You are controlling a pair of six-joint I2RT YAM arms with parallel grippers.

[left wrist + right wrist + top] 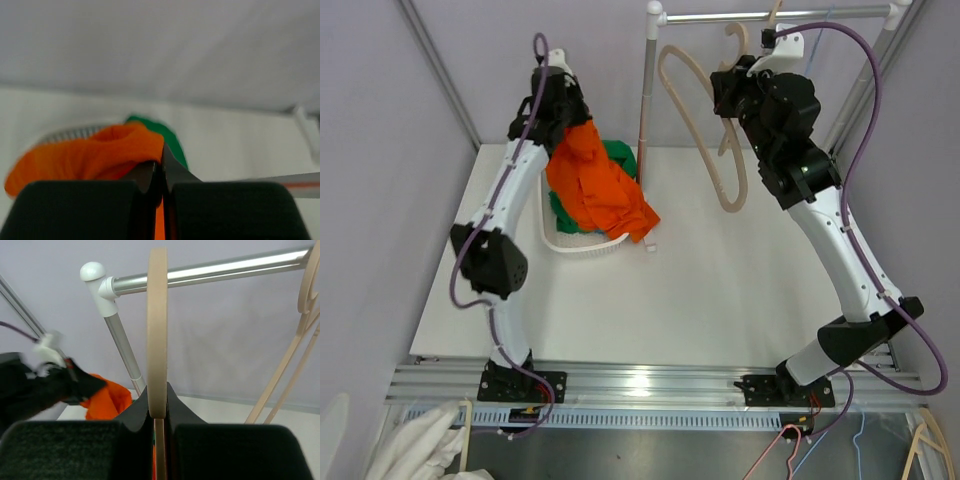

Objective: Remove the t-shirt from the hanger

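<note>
On the white worktop point(720, 290), left of centre, stands a white basket point(582, 250). An orange t-shirt point(595, 185) hangs down into it, and the shirt's lower folds spill over the basket's right rim. A green garment point(618, 155) lies in the basket behind the orange cloth.

The left gripper point(161, 167) is raised above the basket's far side. Its fingers are pressed together on a bunched fold at the top of the t-shirt, so the shirt dangles from it. The t-shirt is clear of the hanger and well to its left.

Further back and to the right, the right gripper point(159, 405) is clamped on the thin beige hanger point(699, 150), with the hanger's edge pinched between its closed fingers. The hanger is bare. In the top view, one long arm of it slants down towards the worktop.

At the far edge stands the rack, with a metal upright point(645, 100) and a horizontal rail point(770, 15) joined by a white corner piece point(97, 277). A second beige hanger point(300, 285) is hooked over the rail to the right.
</note>
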